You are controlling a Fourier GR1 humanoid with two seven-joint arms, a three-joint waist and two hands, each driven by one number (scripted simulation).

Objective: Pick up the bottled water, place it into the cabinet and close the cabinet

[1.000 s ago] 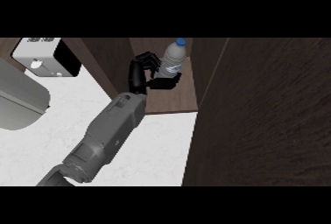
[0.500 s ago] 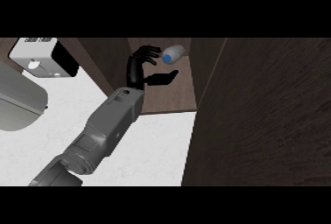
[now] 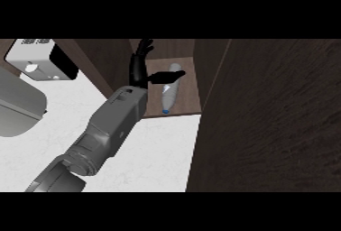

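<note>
**A:** First item, the hand (image 3: 141,63). Condition?

**B:** Black, slender, at the end of a grey forearm (image 3: 110,126) that comes up from the lower left edge and slants toward the cabinet (image 3: 186,97). Which of the robot's two hands it is, the view does not settle. Fingers straight and spread, pointing up toward the back of the cabinet; thumb stuck out sideways to the right. Open, nothing in its grasp. The thumb's tip lies over the upper part of the bottle (image 3: 170,88); whether it touches I cannot tell.

**A:** Forearm finish?

**B:** Smooth, matt grey shell in rounded, blocky segments, wider toward the elbow.

**A:** The bottle, then.

**B:** Clear plastic, pale and faintly glossy, long cylinder narrowing to a small blue cap (image 3: 165,111). It lies on its side on the cabinet floor, cap toward the front edge, base toward the back. It sits just right of the hand, inside the compartment.

**A:** Cabinet?

**B:** Dark brown wood with a visible grain; flat panels, square edges. The door (image 3: 273,122) stands open, a broad dark slab filling the right of the view.

**A:** Surface beneath?

**B:** Counter (image 3: 153,153), white stone with faint grey veining, smooth.

**A:** Anything else?

**B:** A white boxy appliance with a black side (image 3: 40,61) at the upper left, and a rounded grey metal form (image 3: 16,108) at the left edge.
</note>
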